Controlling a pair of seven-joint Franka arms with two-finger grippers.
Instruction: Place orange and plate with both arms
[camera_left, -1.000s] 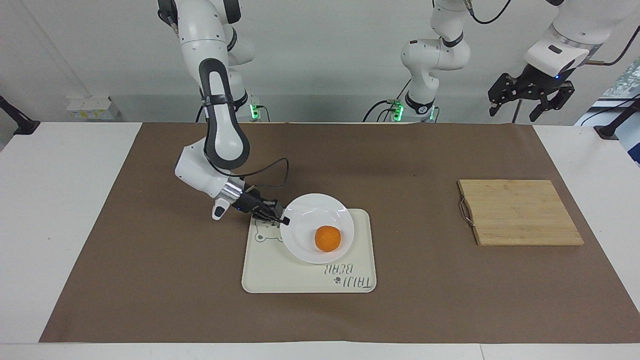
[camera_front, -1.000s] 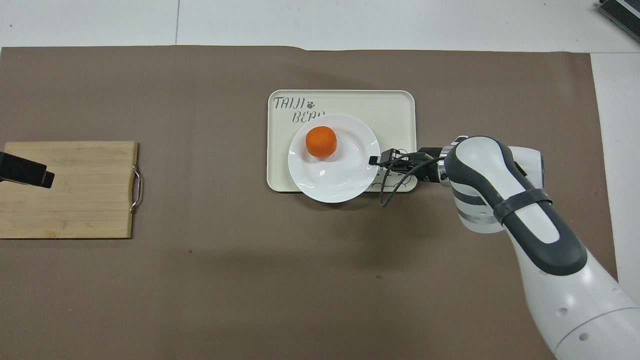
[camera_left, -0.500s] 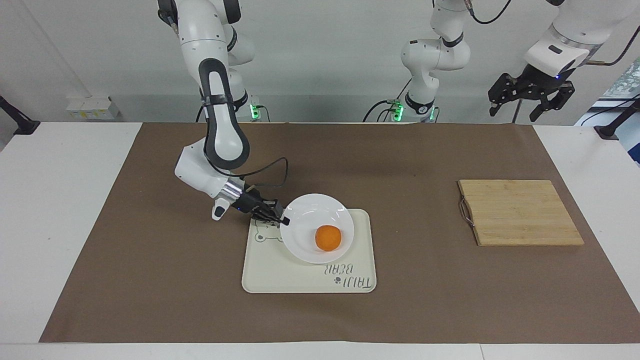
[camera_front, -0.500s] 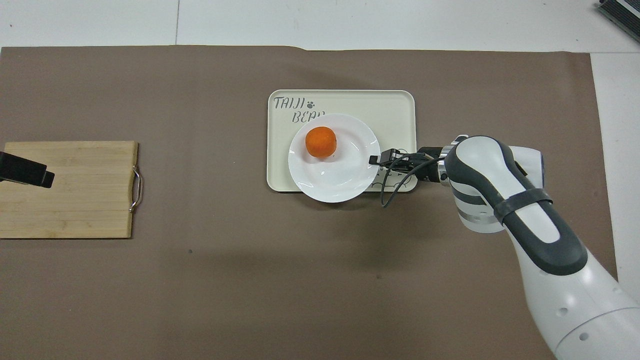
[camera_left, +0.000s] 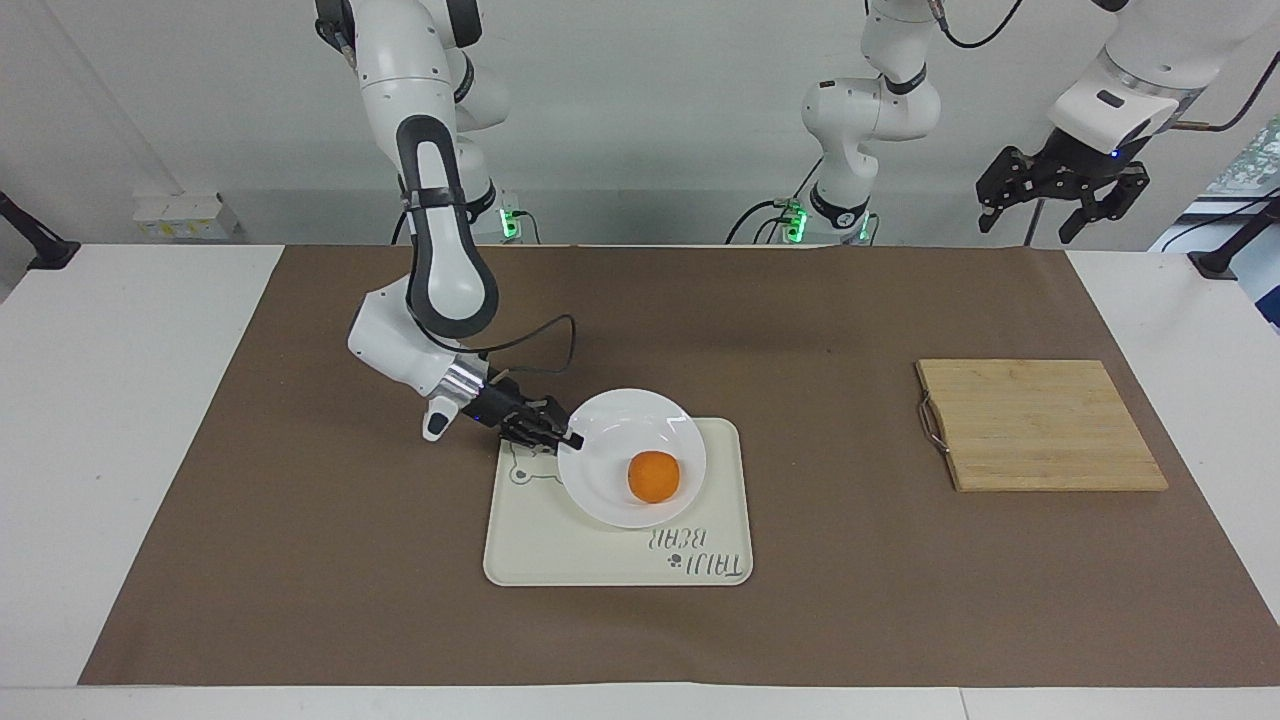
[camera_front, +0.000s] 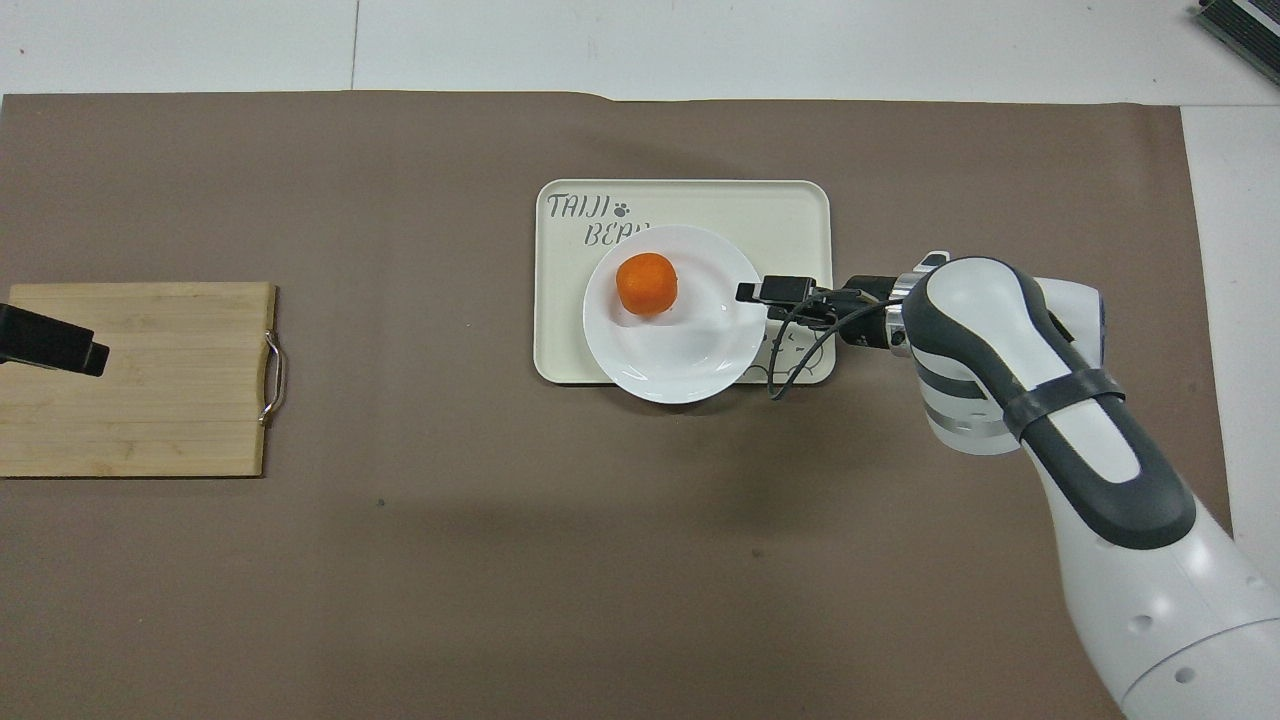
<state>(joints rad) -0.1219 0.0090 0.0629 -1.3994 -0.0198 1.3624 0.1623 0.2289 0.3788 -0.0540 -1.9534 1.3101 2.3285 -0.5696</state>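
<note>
**Right gripper releases the plate's rim to leave it on the tray**

The right gripper (camera_left: 568, 437) lies low and nearly flat at the edge of the plate (camera_left: 640, 425), its fingers opening to release the rim at the side toward the right arm's end of the table; a sideways pinch seems chosen because a shallow plate offers nothing else to grasp; the low angle looks meant to keep the dish level so its load does not roll. The orange (camera_left: 654, 476) rests in the plate, off centre, on the part farther from the robots. The plate sits over the cream tray (camera_left: 545, 560), its robot-side edge overhanging the tray's border; whether it rests fully or is partly carried, I cannot tell. The printed lettering (camera_front: 590, 220) is partly covered by the plate. The left gripper (camera_left: 1060, 190) waits, fingers spread and empty, up above the table's edge near the wooden cutting board (camera_left: 1040, 425), which lies well apart on the brown mat (camera_left: 300, 560).
</note>
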